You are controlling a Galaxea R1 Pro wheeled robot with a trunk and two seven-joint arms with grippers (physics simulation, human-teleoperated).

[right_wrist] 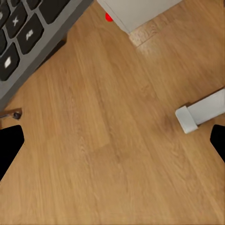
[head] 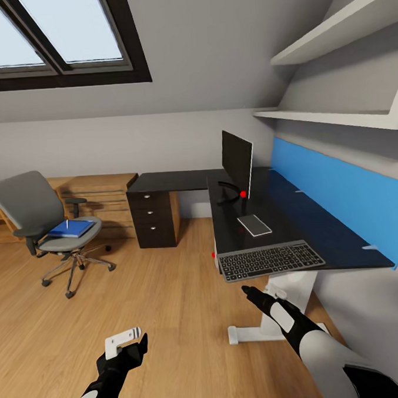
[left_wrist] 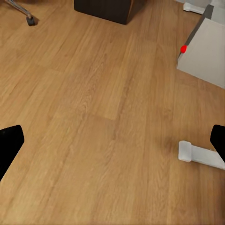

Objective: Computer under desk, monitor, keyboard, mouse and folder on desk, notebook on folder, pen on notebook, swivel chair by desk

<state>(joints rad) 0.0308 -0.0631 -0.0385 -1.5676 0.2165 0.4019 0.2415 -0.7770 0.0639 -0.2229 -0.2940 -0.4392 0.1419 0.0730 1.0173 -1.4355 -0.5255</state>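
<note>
Both grippers, left (head: 126,340) and right (head: 249,291), are hanging released over bare floor (head: 171,318). From the head I'm seeing the keyboard (head: 270,260) overhanging the desk (head: 295,228) edge by the monitor (head: 237,162), and the folder (head: 71,229) lying on the chair (head: 44,223); my right wrist is catching just the keyboard's (right_wrist: 28,33) corner.

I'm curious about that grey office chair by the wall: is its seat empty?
No, a flat bright blue folder lies on the seat of the grey padded swivel chair, with a thin pale pen on top.
</note>
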